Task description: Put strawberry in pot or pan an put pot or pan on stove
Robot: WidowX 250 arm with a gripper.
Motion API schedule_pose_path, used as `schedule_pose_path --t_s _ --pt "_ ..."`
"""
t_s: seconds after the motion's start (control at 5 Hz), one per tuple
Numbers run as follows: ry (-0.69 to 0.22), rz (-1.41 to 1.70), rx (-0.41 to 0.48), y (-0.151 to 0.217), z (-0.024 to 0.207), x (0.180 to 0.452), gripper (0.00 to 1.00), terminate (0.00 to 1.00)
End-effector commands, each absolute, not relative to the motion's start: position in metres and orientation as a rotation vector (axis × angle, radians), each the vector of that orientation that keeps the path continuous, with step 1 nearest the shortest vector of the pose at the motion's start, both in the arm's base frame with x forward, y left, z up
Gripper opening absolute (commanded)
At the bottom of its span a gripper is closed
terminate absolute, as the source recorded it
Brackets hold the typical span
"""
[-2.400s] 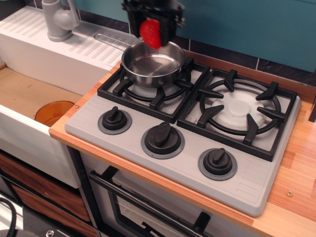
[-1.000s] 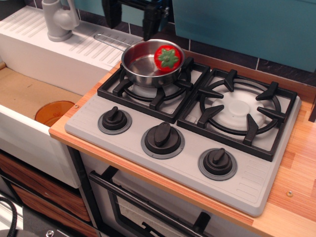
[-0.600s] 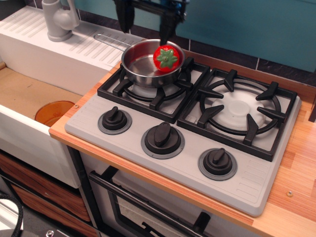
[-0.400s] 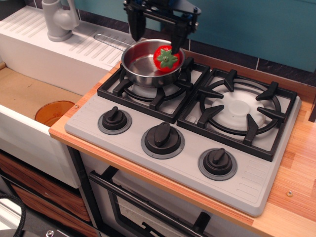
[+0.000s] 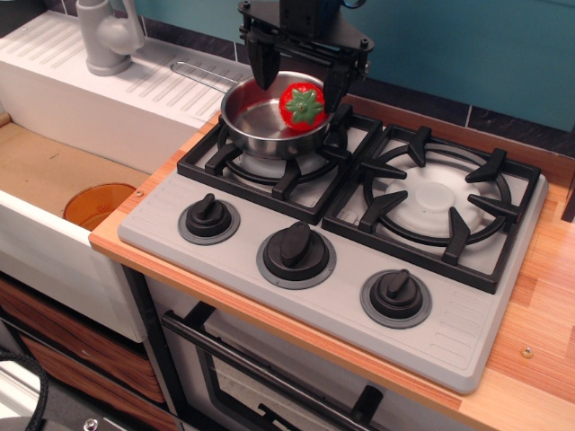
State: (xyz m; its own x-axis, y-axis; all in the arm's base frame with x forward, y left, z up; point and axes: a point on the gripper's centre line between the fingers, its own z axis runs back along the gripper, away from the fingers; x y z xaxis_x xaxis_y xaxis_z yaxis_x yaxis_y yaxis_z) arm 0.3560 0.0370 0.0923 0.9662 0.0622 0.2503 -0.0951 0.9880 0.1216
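The red strawberry with its green top lies inside the shiny steel pan. The pan stands on the left burner grate of the grey stove, with its wire handle pointing back left over the drainboard. My gripper hangs open over the back of the pan. One black finger is at the pan's back rim and the other at its right rim, so they straddle the strawberry without touching it.
The right burner holds nothing. Three black knobs line the stove front. A white sink with a grey faucet lies to the left, with an orange round dish in it. A teal wall runs behind.
The strawberry was let go and dropped into the pan. The gripper rose, swung left, then came back right and lower, open around the strawberry.
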Motion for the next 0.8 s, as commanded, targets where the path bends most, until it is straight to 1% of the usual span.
schedule_pose_path --t_s 0.0,0.4,0.6 --pt "-0.325 0.066 0.129 0.037 0.087 0.376 1.0 0.0" --pt "-0.355 0.072 0.128 0.034 0.066 0.378 1.0 0.0" --pt "-0.361 0.085 0.121 0.032 0.058 0.375 1.0 0.0"
